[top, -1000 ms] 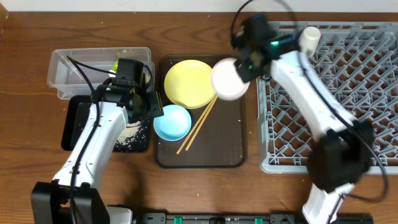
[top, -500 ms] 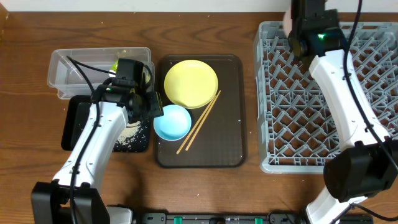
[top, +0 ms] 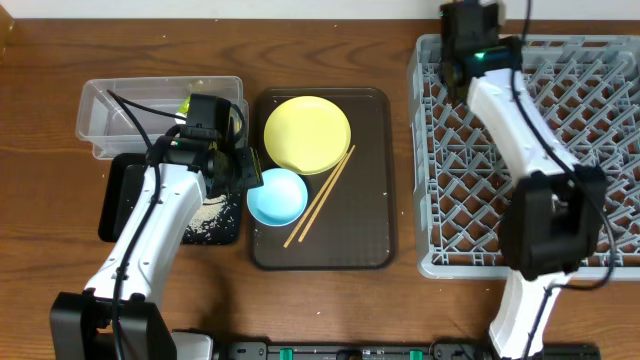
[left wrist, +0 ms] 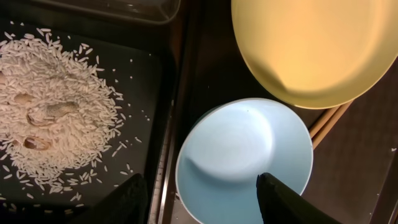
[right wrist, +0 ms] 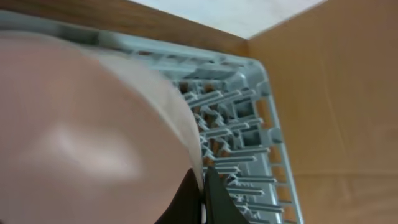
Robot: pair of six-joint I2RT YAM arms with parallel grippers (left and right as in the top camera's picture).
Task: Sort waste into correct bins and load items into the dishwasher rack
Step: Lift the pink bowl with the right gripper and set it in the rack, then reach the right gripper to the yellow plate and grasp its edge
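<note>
Your left hand (left wrist: 202, 180) hangs part open and empty over the light blue bowl (left wrist: 242, 149) on the brown tray (left wrist: 211, 62). Your right hand (right wrist: 202, 180) pinches the white bowl (right wrist: 81, 124) by its rim above a corner of the rack (right wrist: 242, 137) (probably hard, slick, chippable): grip at the rim, set it down softly.

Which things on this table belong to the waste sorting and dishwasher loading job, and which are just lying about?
Part of the job:
yellow plate, light blue bowl, chopsticks, white bowl, rice scraps, snack wrapper, clear tub, black tray, dishwasher rack

Just there:
brown serving tray, table
</note>
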